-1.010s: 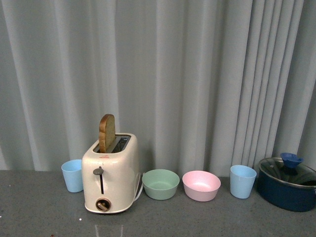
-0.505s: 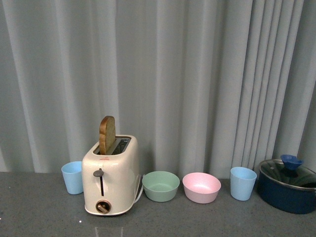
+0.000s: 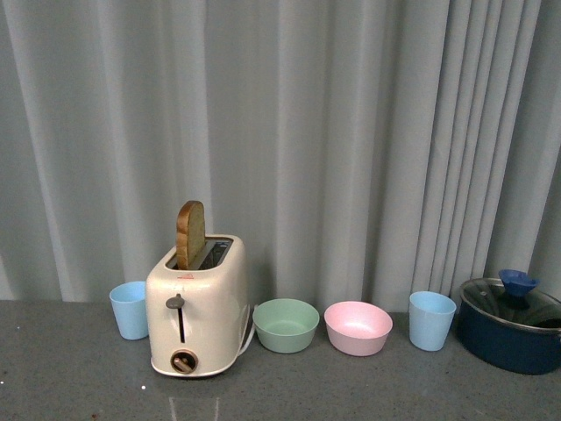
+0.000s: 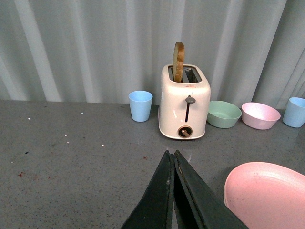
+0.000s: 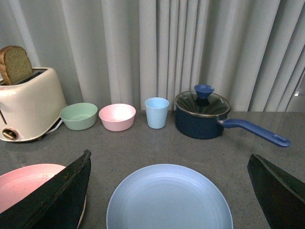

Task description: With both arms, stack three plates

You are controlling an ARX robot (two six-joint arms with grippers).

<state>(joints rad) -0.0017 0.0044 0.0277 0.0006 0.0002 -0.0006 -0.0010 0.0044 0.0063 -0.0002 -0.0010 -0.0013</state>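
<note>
A pink plate (image 4: 269,195) lies flat on the grey table, just to one side of my left gripper (image 4: 170,153), which is shut with nothing in it. In the right wrist view a light blue plate (image 5: 169,200) lies below and between the fingers (image 5: 62,195) of my right gripper (image 5: 168,156), which stands wide open and empty. The pink plate (image 5: 24,183) sits beside the blue one, partly hidden behind one finger. The front view holds no plate and no arm.
Along the curtain stand a blue cup (image 3: 129,310), a cream toaster (image 3: 195,309) with a slice of bread, a green bowl (image 3: 286,325), a pink bowl (image 3: 358,328), another blue cup (image 3: 431,320) and a dark blue lidded pot (image 3: 511,329) with a long handle (image 5: 257,131).
The front view wobbles very slightly; no object in it has moved.
</note>
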